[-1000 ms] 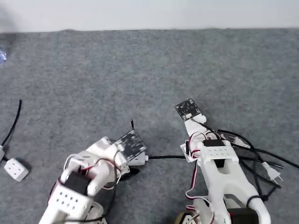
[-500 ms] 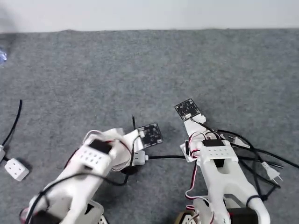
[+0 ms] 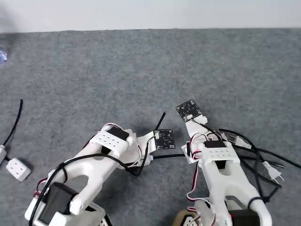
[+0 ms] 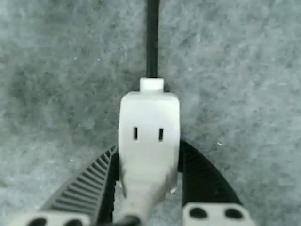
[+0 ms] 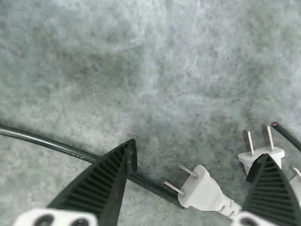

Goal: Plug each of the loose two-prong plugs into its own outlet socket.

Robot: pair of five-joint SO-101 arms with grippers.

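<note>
My high camera sits fixed above and behind the two white plastic arms (image 3: 221,174), looking steeply down across the grey felt table cover (image 3: 141,70) to the pale wall (image 3: 141,14). Each wrist camera rides its arm and points down from close range: the left onto a white two-slot outlet socket (image 4: 149,136), the right onto white two-prong plugs (image 5: 202,190). All three views share that grey felt.

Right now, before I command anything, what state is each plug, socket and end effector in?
held socket: gripped, both slots empty.
left end effector: shut on held socket.
right end effector: open, holding nothing.
near plug: lying loose, prongs bare, unplugged.
second plug: lying loose, unplugged.
far socket block: lying free, ungripped, nothing plugged in.
</note>
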